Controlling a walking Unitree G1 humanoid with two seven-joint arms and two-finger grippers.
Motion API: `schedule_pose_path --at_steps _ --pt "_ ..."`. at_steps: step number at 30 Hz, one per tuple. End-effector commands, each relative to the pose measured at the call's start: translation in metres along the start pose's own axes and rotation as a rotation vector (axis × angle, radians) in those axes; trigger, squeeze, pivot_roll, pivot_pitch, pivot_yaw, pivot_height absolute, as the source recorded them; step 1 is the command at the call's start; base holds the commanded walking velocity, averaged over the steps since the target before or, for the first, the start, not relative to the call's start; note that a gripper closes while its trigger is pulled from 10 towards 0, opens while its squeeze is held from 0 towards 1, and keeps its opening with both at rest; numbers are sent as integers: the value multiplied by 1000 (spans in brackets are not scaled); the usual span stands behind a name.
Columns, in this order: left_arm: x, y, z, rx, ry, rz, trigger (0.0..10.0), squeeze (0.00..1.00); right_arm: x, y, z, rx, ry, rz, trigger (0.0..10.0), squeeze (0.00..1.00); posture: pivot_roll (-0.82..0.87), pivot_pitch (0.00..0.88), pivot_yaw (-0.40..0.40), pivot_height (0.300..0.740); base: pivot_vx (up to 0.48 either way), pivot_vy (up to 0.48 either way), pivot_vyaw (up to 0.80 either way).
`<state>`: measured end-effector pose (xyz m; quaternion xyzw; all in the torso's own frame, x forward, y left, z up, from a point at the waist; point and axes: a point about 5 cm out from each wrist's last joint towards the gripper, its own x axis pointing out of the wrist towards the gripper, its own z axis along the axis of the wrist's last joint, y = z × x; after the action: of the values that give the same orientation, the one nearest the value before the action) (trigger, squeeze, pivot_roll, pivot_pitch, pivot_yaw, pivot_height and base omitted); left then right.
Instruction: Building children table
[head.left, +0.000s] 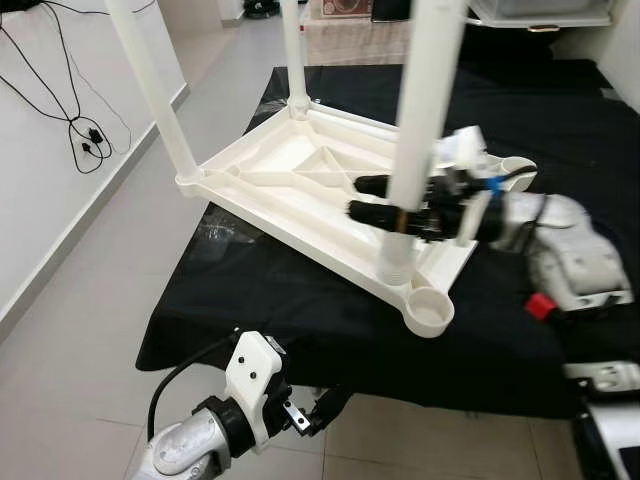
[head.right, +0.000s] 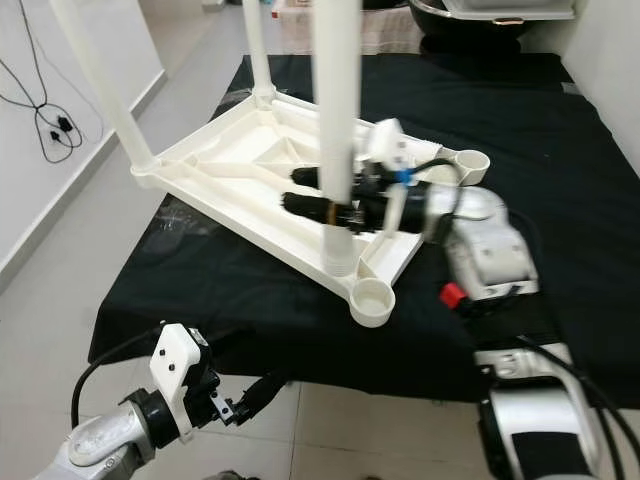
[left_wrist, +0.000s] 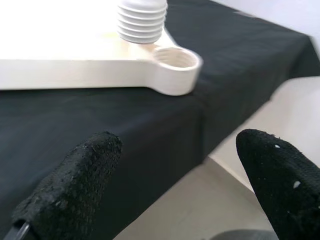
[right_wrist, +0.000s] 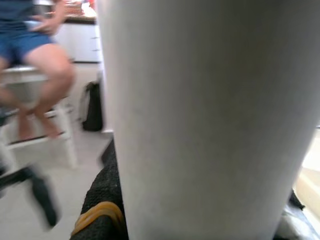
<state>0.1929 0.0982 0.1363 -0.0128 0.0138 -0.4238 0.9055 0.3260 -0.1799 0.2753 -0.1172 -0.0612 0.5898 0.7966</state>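
Observation:
A white plastic table top (head.left: 300, 185) lies upside down on the black cloth (head.left: 250, 290). Two white legs stand in its far corners, one at the left (head.left: 150, 85) and one at the back (head.left: 292, 50). My right gripper (head.left: 356, 196) is shut on a third leg (head.left: 425, 90) and holds it upright. That leg's ribbed end (left_wrist: 141, 20) is in the air above the underside just behind the empty near corner socket (head.left: 430, 308). My left gripper (left_wrist: 175, 185) hangs open just off the cloth's front edge, in front of that socket (left_wrist: 175, 60).
Another empty socket (head.left: 515, 165) is at the far right corner. Tiled floor (head.left: 90, 330) runs along the left, with cables (head.left: 85, 135) on the white wall. A person (right_wrist: 35, 55) sits on a white stool in the right wrist view.

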Motion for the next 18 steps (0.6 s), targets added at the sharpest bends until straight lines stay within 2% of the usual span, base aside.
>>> schedule_pose_path --at_steps 1,5,7,12,18 --pt "-1 -4 2 5 -11 -44 10000 0 -2 5 0 11 -18 57 10000 0 -33 178 46 740 0 0 0" --pt "-1 -6 1 19 7 -90 10000 0 -19 8 8 46 -40 139 10000 0 -40 198 51 740 0 0 0" --pt "-1 -7 0 27 16 -101 10000 0 -22 10 10 56 -54 159 10000 0 -40 198 51 740 0 0 0" --pt "-4 -2 0 100 22 -78 10000 0 -15 18 3 92 -88 232 10000 0 -19 211 66 740 0 0 0" --pt "-6 2 4 109 -3 -57 10000 0 -12 16 -5 120 -110 239 10000 0 -6 227 72 740 0 0 0"
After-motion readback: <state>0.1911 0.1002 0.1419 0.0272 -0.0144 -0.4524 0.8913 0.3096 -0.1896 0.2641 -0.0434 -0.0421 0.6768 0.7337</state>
